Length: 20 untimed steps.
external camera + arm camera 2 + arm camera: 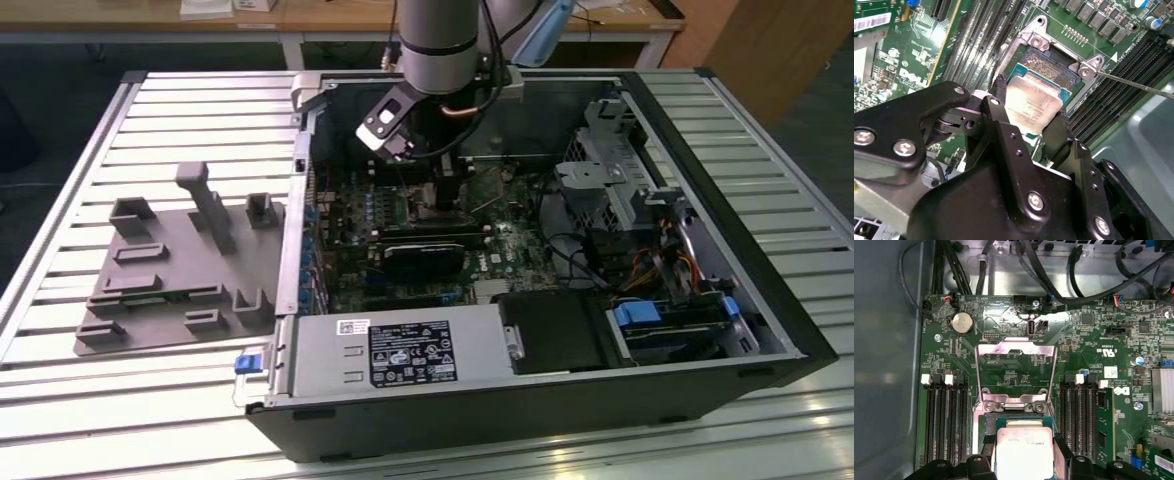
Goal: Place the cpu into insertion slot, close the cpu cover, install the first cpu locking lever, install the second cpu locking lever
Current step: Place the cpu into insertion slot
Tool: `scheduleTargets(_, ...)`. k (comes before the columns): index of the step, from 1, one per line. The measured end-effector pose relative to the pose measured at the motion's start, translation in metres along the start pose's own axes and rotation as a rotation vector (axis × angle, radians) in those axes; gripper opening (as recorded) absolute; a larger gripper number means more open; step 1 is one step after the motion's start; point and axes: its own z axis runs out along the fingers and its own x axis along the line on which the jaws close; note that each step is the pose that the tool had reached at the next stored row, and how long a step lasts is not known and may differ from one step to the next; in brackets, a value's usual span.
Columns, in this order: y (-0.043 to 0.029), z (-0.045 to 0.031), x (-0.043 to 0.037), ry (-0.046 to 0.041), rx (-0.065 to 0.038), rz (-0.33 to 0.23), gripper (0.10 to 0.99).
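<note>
The cpu, a flat silver-grey square chip, is clamped between my gripper's two black fingers. It hangs just above the insertion slot, whose dark pin field shows past the chip's far edge. In the first wrist view the cpu sits between the fingertips of the gripper, over the slot. The cpu cover, a silver frame with a big window, lies swung open beyond the slot. A thin locking lever sticks out beside the socket. In the exterior view the gripper reaches down into the open computer case.
Long black memory slots flank the socket on both sides. Cables run along the case wall. A black card and the power supply lie nearer the front. A grey fixture tray sits on the exterior view's left.
</note>
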Motion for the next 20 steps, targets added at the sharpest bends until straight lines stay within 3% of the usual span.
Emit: scheduleTargets(20,-0.0056,0.0191,0.0058,-0.0026,0.001,0.027,0.541)
